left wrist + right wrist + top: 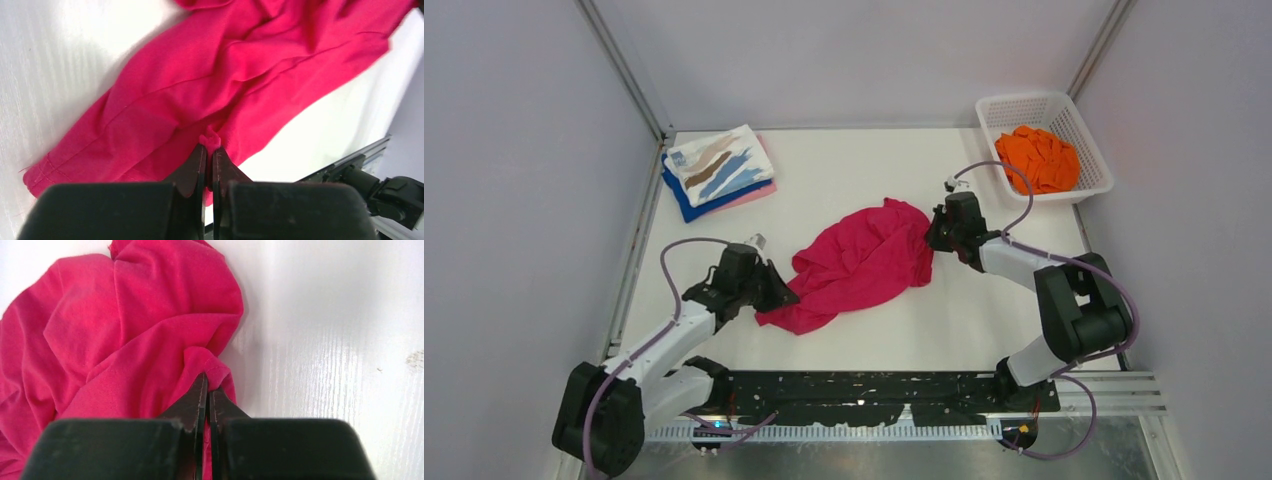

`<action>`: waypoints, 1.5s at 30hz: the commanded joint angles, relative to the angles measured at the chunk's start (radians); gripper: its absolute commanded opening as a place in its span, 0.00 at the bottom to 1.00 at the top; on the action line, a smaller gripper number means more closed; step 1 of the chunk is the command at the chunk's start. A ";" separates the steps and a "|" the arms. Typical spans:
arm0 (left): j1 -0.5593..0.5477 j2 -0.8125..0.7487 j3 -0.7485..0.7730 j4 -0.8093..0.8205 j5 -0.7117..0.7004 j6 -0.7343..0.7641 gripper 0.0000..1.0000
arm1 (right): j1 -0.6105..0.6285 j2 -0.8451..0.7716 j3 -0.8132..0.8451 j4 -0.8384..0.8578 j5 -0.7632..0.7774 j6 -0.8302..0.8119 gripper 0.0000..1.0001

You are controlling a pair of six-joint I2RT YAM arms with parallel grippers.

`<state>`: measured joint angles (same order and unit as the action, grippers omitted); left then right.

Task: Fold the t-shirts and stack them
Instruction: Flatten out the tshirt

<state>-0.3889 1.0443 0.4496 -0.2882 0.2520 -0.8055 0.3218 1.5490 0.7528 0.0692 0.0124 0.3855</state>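
A crumpled magenta t-shirt (856, 262) lies mid-table. My left gripper (776, 296) is shut on the shirt's near-left edge; in the left wrist view a small tuft of magenta cloth (210, 140) is pinched between its closed tips (209, 150). On the shirt's right edge, my right gripper (932, 236) is shut too, cloth (210, 365) caught between its tips (206, 385). A folded pile sits at the far left: the white t-shirt with brown and blue streaks (719, 163) on top, a blue one (686, 206) and a pale pink one (754, 196) beneath. An orange t-shirt (1037, 157) lies bunched in the basket.
The white lattice basket (1089, 135) stands at the far right corner. Grey walls close in the table on the left, back and right. A black slotted rail (864, 390) runs along the near edge between the arm bases.
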 commanded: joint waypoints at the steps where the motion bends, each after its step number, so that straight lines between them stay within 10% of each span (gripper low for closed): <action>1: -0.006 -0.143 0.042 0.044 0.020 0.019 0.00 | 0.006 -0.094 -0.001 0.062 0.074 0.020 0.05; 14: -0.006 -0.582 0.412 -0.106 -0.355 0.147 0.00 | 0.005 -0.682 0.127 -0.196 0.137 -0.091 0.05; 23: -0.005 -0.653 0.742 -0.156 -0.283 0.253 0.00 | 0.005 -0.990 0.394 -0.361 0.013 -0.148 0.05; 35: -0.005 -0.634 1.042 -0.211 -0.138 0.292 0.00 | 0.004 -0.972 0.882 -0.543 -0.100 -0.224 0.05; 45: -0.006 -0.480 0.848 -0.159 -0.401 0.315 0.00 | 0.004 -0.829 0.788 -0.487 0.173 -0.335 0.05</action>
<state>-0.3977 0.4625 1.3911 -0.4812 0.1116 -0.5404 0.3328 0.6216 1.6287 -0.4858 -0.0597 0.1413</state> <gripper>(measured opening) 0.034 0.057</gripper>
